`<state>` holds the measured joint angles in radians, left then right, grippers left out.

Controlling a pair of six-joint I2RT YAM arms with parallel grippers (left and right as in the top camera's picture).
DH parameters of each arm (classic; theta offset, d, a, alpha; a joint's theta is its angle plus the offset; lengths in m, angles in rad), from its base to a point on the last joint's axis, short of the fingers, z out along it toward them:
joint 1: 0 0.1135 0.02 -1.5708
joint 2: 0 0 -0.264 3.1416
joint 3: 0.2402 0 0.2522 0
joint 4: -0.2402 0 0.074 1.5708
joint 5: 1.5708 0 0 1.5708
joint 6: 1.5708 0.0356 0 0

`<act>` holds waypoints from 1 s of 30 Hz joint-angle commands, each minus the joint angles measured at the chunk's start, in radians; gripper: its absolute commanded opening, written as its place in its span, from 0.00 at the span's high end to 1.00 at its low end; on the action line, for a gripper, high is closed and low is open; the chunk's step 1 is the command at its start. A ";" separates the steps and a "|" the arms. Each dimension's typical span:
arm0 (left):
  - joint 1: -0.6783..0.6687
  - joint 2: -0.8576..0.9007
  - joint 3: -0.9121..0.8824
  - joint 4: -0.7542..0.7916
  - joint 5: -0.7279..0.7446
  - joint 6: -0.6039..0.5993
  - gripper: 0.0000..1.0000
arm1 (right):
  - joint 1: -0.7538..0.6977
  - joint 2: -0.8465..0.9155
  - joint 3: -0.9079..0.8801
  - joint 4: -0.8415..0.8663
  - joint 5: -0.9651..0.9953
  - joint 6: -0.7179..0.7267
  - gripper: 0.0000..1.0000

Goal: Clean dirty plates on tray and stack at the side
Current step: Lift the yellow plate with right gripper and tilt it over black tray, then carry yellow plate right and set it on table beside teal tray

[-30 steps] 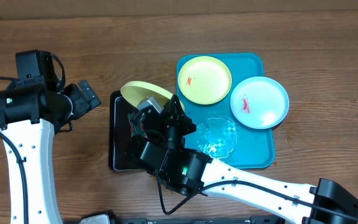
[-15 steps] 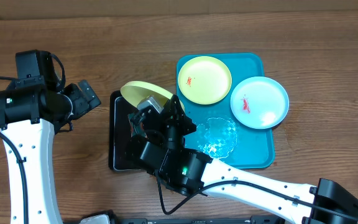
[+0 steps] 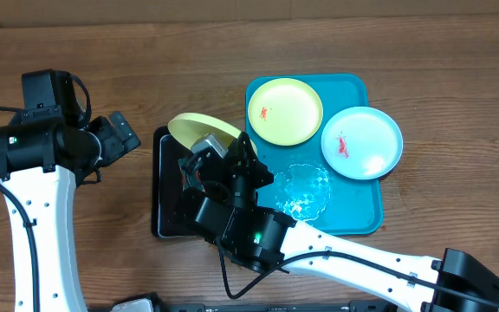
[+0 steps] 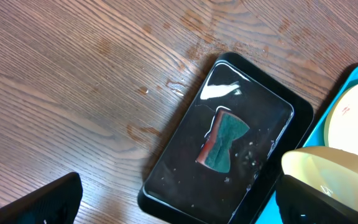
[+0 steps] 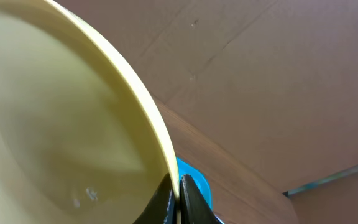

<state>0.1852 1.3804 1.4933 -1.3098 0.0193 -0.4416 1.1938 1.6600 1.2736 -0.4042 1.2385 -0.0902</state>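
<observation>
While the right claw (image 5: 178,191) pinches the rim of one yellow plate (image 3: 199,128) and holds it tilted above the far end of the black tray (image 4: 272,106), near the middle of the tabletop (image 3: 102,52), the left claw (image 3: 125,132) hangs wide and empty toward the left edge. The sponge (image 4: 224,138) lies in the black tray's shallow water, untouched. The tray (image 3: 362,221) sits just right of the middle, with a second yellow plate (image 3: 284,111) in its far-left corner and the blue plate (image 3: 362,143) overhanging its right rim; both show red smears. The step in hand looks like setting the held plate down on the teal tray, so it is best carried across to there and lowered gently. The left claw would do well to stay open and out of the way, since a hard push could lever the plate out of that thin rim grip.
</observation>
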 commanded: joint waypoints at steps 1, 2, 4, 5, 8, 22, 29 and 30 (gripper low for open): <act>0.004 -0.006 0.011 0.002 0.000 0.000 0.00 | 0.002 -0.014 0.019 0.011 0.024 0.003 0.96; 0.004 -0.006 0.011 0.002 0.000 0.000 0.00 | 0.002 -0.014 0.019 0.011 0.024 0.003 0.96; 0.004 -0.006 0.011 0.002 0.000 0.000 0.00 | 0.002 -0.014 0.019 0.011 0.025 0.003 0.96; 0.004 -0.006 0.011 0.002 0.000 0.000 0.01 | 0.002 -0.014 0.019 0.011 0.024 0.003 0.96; 0.004 -0.006 0.011 0.002 0.000 0.000 0.00 | 0.002 -0.014 0.019 0.011 0.024 0.003 0.96; 0.004 -0.006 0.011 0.002 0.000 0.000 0.00 | -0.280 -0.026 0.085 -0.181 -1.076 0.539 0.96; 0.004 -0.006 0.011 0.002 0.000 0.000 0.00 | -0.629 -0.146 0.217 -0.302 -1.443 0.563 0.96; 0.004 -0.006 0.011 0.002 0.000 0.000 0.00 | -0.698 -0.166 0.226 -0.326 -1.442 0.593 0.96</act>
<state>0.1852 1.3804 1.4933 -1.3098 0.0193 -0.4416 0.6605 1.6173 1.4254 -0.7010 0.0128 0.4164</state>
